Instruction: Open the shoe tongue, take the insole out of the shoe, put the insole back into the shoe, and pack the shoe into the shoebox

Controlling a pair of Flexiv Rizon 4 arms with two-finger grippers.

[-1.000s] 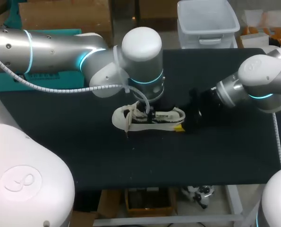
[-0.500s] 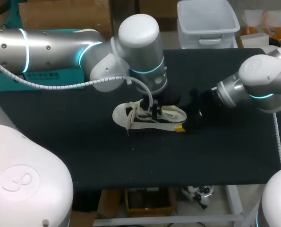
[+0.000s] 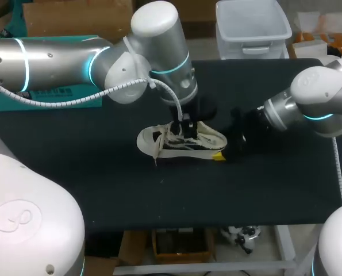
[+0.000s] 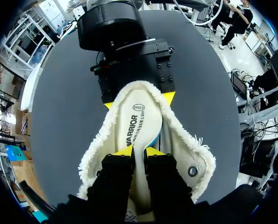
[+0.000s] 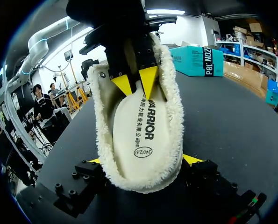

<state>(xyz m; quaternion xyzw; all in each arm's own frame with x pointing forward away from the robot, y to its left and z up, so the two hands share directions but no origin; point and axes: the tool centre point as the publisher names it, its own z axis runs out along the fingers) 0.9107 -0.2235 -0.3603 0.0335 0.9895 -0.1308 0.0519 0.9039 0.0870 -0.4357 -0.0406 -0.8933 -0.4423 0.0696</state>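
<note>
Between the left gripper's (image 4: 137, 151) fingers, which stand almost closed, sits a thin pinch of the insole (image 4: 138, 126) near its middle; the heel end of the insole lies ahead of the tips, inside the fleece-lined shoe (image 4: 190, 149); the toe end runs back under the gripper and is hidden. Just beyond, the right gripper (image 5: 143, 160) stands wide, one yellow tip on each side of the shoe's heel, both low against the sole as far as I can tell, so it reads as a clamp on the shoe; the shoe rests on the table (image 3: 130, 190) directly under the left gripper. Step judged: insole coming out, not yet free. Risks: (1) the pinch is narrow and on a smooth face, so a fast lift could let the insole slide out of the tips and drop back; (2) the hidden toe end may catch under the tongue or the laces (image 3: 157, 145), and the pull would then lift or twist the whole shoe; (3) the right fingers bear low on the heel, at the sole, so the heel could slip from between them under that pull; (4) the two grippers sit close, so a tilt of the left one toward the heel could knock the right one's fingers.
</note>
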